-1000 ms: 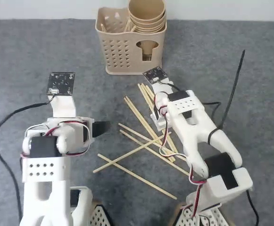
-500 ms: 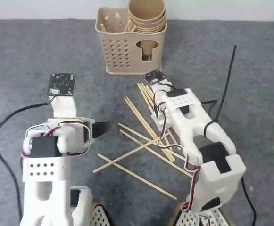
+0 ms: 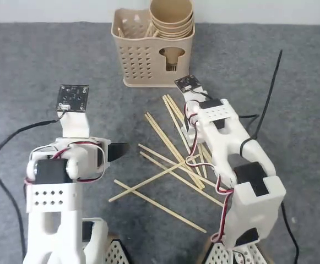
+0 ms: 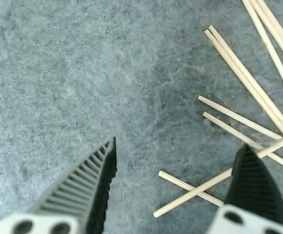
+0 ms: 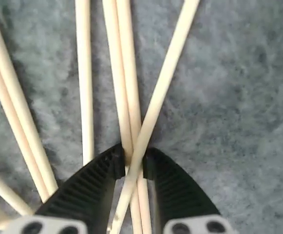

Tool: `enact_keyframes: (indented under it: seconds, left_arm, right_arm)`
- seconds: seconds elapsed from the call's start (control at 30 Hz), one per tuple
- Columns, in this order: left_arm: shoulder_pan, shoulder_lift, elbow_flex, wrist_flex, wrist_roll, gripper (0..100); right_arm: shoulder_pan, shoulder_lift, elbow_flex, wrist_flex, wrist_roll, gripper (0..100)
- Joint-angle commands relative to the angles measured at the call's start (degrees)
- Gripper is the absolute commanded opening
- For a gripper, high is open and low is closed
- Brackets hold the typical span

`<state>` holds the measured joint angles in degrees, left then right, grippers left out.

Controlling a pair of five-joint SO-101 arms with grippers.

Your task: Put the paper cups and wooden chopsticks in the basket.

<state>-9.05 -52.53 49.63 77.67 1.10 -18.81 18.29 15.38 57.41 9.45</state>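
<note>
From my station, the high view shows the basket [image 3: 148,60] at the top centre of the frame, on the grey carpet [image 3: 44,55]. A stack of paper cups [image 3: 172,17] stands in its right compartment, rising above the rim. A few thin sticks poke up in its left compartment, but I cannot tell how many.

The loose wooden chopsticks [image 3: 160,205] lie scattered over the carpet in the middle of the frame, below the basket and only a small gap away from it. Several cross one another in a rough fan.

The left arm sits in the lower left of the high view, just left of the pile. Through its wrist camera I see the left gripper [image 4: 178,146] spread wide above the carpet, holding nothing. The ends of 2 crossed sticks lie between its fingers, and neither finger touches them.

The right arm stretches from the lower right up towards the centre, its wrist low over the right side of the pile. In its wrist camera the right gripper [image 5: 133,157] is nearly closed. Its 2 black fingers are pinching the chopsticks where 1 slanted stick crosses a straight pair. More sticks lie flat on the carpet just beside it. A black cable [image 3: 269,102] runs up the right side of the high view.
</note>
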Motion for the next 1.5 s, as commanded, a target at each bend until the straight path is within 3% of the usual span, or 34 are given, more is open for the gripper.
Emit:
enact_keyframes:
  seconds: [0.0, 0.4, 0.97, 1.17, 1.47]
  left_arm:
    - [-0.26, -1.85, -0.22, -1.32, -0.7, 36]
    - [-0.35, -2.02, 0.22, -1.41, -0.7, 36]
    - [-0.35, -2.11, 0.22, -2.2, -0.53, 36]
    - [-0.35, -2.11, 0.22, -2.2, -0.44, 36]
    - [-0.44, -2.11, 0.22, -2.2, -0.44, 36]
  right_arm:
    - [-0.4, -1.01, -0.53, 4.26, -1.85, 0.9]
    - [-1.27, -15.43, 3.43, 4.35, -6.42, 0.8]
    - [-3.38, -66.33, 18.64, 3.47, -7.82, 0.8]
    - [-7.6, -71.52, 28.22, -8.57, -7.82, 0.8]
    - [-7.87, -62.37, 30.68, -34.95, -7.74, 0.8]
